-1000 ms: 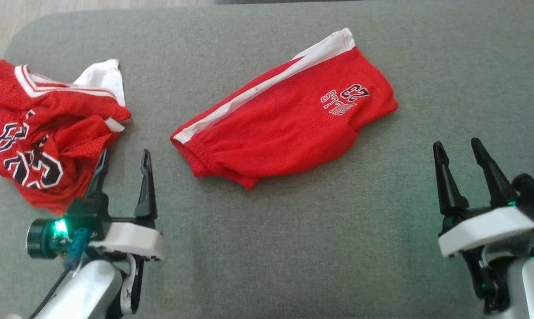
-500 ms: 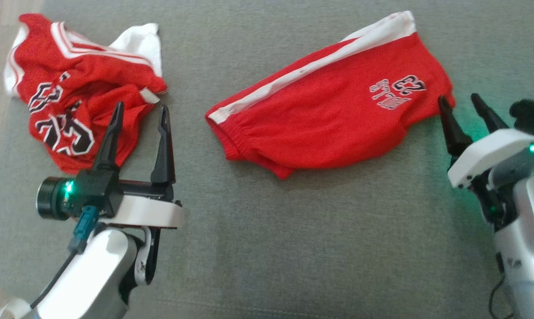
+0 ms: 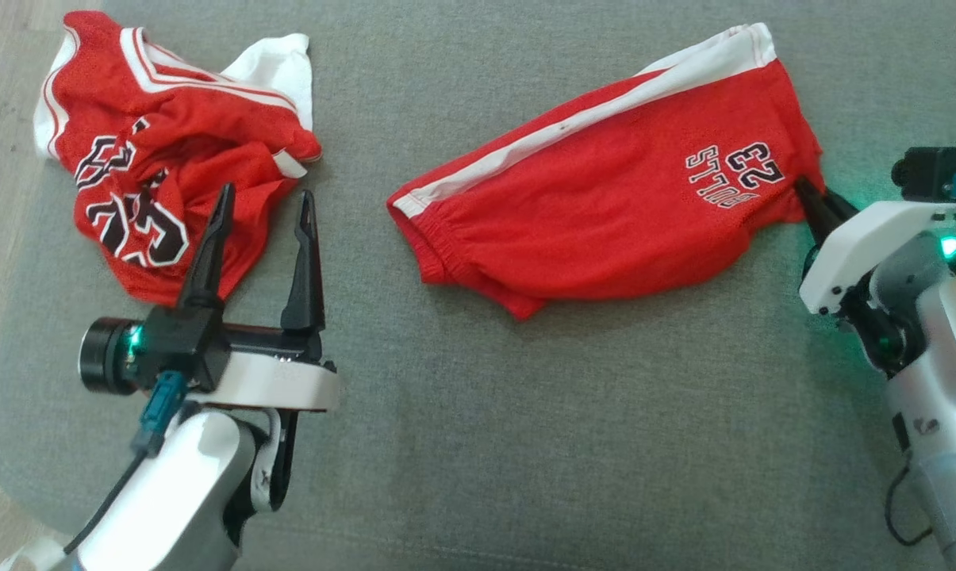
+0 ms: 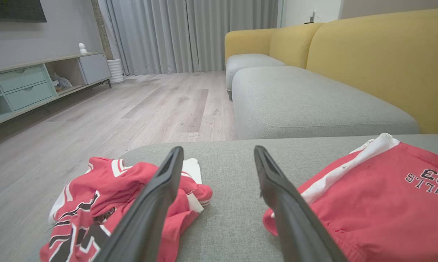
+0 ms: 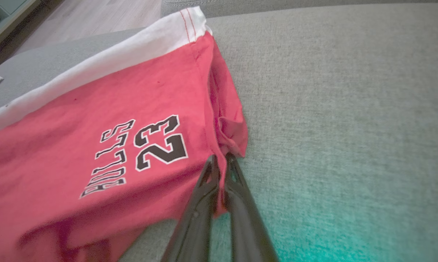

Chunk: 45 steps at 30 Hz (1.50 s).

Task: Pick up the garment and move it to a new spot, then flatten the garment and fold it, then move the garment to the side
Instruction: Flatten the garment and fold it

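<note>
1. The right gripper (image 5: 219, 160), at the lower centre of the right wrist view, was clenched. Its two dark fingers met on a small pinch of red cloth at the hem corner of the red shorts (image 5: 113, 120).
2. The pinch sat just right of the "BULLS 23" print, where the hem bunched into a fold. How many layers were caught could not be told.
3. The step in hand was judged to be the pick-up. It would go best as a slow, straight lift, with a check that the cloth did not slip out of so narrow a bite.
4. A one-corner hold would probably let the shorts hang and swing, so a second hold at the waistband end, near the frame's centre, would keep them spread for laying down flat.
5. The left gripper (image 3: 266, 194), at the lower left of the head view, stood released, jaws wide and holding nothing.
6. It pointed between a crumpled red jersey (image 3: 152, 159) in the upper left and the waistband. Any reach for the waistband ought to keep clear of the jersey.
7. The shorts lay on the grey cushion (image 3: 525, 436), from upper centre to right, with the white stripe uppermost.
</note>
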### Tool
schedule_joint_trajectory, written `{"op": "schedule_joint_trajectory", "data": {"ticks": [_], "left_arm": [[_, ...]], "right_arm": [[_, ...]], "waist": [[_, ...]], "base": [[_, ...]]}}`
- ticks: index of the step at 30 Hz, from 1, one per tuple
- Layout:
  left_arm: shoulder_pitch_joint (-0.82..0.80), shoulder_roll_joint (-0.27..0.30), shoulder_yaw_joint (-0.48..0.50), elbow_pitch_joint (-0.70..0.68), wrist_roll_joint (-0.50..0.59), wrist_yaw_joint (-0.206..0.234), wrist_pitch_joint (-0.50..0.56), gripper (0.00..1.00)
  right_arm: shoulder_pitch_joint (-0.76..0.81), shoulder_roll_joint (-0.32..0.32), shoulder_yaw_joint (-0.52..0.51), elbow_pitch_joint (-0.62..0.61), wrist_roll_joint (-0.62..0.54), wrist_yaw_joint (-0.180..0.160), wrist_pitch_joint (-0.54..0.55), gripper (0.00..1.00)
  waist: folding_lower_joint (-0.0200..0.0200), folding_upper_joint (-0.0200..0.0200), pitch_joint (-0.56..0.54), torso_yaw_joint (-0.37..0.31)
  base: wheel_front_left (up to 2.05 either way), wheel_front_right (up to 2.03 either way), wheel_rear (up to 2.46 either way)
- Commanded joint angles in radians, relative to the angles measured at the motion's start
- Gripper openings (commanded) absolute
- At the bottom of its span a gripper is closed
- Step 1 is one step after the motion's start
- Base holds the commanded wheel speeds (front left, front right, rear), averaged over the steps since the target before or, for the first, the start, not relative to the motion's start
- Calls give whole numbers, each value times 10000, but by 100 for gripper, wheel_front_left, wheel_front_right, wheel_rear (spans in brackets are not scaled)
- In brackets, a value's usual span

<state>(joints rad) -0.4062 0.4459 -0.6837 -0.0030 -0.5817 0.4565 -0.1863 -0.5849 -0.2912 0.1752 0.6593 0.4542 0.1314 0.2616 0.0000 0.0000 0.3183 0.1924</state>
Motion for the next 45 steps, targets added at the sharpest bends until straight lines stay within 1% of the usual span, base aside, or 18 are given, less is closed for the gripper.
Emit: {"op": "schedule_joint_trajectory", "data": {"ticks": [1,4,7,10,11,13,20,24,26,27,29,32,35,37,39,42,45], "left_arm": [[-237,204,404,-187,-95,19,-113,100],[-110,186,410,-145,-160,38,-147,100],[32,188,399,-107,-216,60,-162,100],[190,212,378,-86,-266,94,-145,100],[190,212,378,-86,-266,94,-145,100],[279,237,366,-93,-296,116,-124,100],[463,314,267,-185,-355,147,18,100],[510,330,210,-201,-370,153,72,100],[521,314,172,-192,-380,143,90,100],[521,292,132,-179,-391,122,106,100],[515,273,89,-165,-394,101,119,100],[513,250,37,-150,-404,77,134,100],[488,199,-40,-122,-414,22,149,100],[470,140,-74,-89,-435,-11,134,100],[487,86,-76,-55,-463,-6,94,100],[502,-17,-81,4,-526,-26,36,100],[537,-80,-46,74,-603,-45,-34,100]], "right_arm": [[33,-105,242,-216,77,-7,-198,0],[211,-114,253,-492,150,-7,-620,0],[739,-46,115,-978,206,-7,-1008,0],[1547,71,-247,-1599,241,-7,-1284,0],[1547,71,-247,-1599,241,-7,-1284,0],[2168,177,-622,-2049,257,-7,-1362,0],[4141,643,-2122,-3507,-45,-7,-990,0],[4588,874,-2683,-4059,-252,-7,-622,0],[4641,908,-2796,-4274,-358,-7,-478,0],[4557,923,-2739,-4625,-498,-7,-379,0],[4368,883,-2478,-5111,-694,-7,-280,0],[3922,855,-1728,-5992,-914,-7,-23,0],[3423,969,-611,-6672,-947,-7,305,0],[3162,1129,303,-6863,-814,-7,499,0],[3017,1318,1271,-6792,-625,-7,683,0],[3024,1548,2682,-6363,-230,-7,892,0],[3183,1687,3645,-5660,132,-7,943,0]], "waist": [[0,0,-62,-77],[0,0,-188,-177],[0,0,-353,-332],[0,0,-554,-543],[0,0,-554,-543],[0,0,-664,-692],[0,0,-883,-1087],[0,0,-955,-1175],[0,0,-998,-1163],[0,0,-1046,-1139],[0,0,-1105,-1103],[0,0,-1173,-1043],[0,0,-1225,-906],[0,0,-1231,-777],[0,0,-1220,-653],[0,0,-1162,-434],[0,0,-1082,-272]], "base": [[0,0,0],[0,0,0],[0,0,0],[0,0,0],[0,0,0],[0,0,0],[0,0,0],[0,0,0],[0,0,0],[0,0,0],[0,0,0],[0,0,0],[0,0,0],[0,0,0],[0,0,0],[0,0,0],[0,0,0]]}}
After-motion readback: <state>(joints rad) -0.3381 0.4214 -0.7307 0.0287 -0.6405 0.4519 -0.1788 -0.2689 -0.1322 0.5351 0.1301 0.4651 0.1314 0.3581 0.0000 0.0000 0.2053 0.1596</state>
